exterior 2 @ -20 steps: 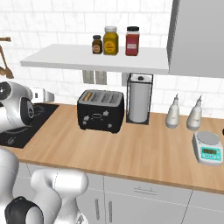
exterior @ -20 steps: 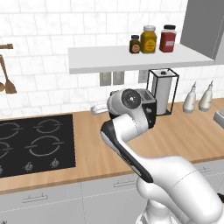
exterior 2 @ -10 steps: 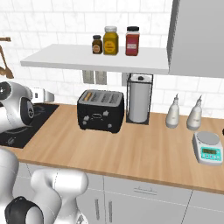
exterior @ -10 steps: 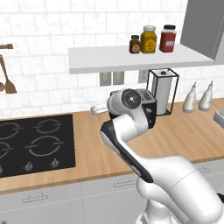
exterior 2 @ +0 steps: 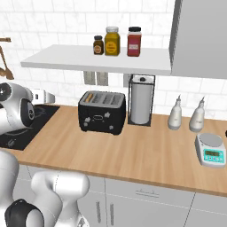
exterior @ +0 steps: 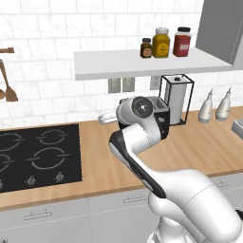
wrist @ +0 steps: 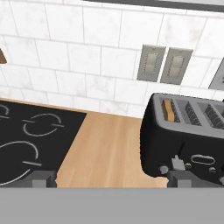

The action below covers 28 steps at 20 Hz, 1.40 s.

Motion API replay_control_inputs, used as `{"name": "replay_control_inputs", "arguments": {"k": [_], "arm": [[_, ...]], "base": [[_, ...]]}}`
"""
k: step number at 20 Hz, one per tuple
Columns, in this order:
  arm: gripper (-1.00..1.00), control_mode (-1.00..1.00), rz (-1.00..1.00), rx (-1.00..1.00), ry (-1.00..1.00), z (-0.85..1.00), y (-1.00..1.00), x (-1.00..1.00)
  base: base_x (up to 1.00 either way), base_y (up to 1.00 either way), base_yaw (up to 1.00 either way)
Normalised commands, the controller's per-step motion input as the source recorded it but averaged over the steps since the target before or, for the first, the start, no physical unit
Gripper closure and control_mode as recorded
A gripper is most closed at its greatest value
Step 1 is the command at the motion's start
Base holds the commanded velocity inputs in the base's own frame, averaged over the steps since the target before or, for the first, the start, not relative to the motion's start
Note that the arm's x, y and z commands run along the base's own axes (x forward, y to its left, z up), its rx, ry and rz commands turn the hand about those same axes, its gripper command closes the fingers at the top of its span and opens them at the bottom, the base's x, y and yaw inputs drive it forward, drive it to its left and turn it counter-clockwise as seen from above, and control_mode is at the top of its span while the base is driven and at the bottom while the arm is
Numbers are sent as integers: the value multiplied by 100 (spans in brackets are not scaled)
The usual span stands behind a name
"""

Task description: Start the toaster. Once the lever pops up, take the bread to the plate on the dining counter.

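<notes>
Nothing moved; open jaws hover off toaster (exterior 2: 102, 112) left edge

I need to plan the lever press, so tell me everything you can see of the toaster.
The toaster is a black, boxy appliance with slots on top; the leftmost holds the tan bread. Small white marks and knobs dot its front. It stands upright on the wooden counter, beside the paper-towel holder, below wall outlets. Nothing grips it.
</notes>
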Motion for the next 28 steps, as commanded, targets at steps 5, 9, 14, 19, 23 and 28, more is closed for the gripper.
{"name": "replay_control_inputs", "arguments": {"k": [5,9,14,19,23,28], "arm": [[-100,-100,0,0,0,0,0,0],[-100,-100,0,0,0,0,0,0],[-100,-100,0,0,0,0,0,0],[-100,-100,0,0,0,0,0,0],[-100,-100,0,0,0,0,0,0],[-100,-100,0,0,0,0,0,0]], "base": [[0,0,0],[0,0,0],[0,0,0],[0,0,0],[0,0,0],[0,0,0]]}}
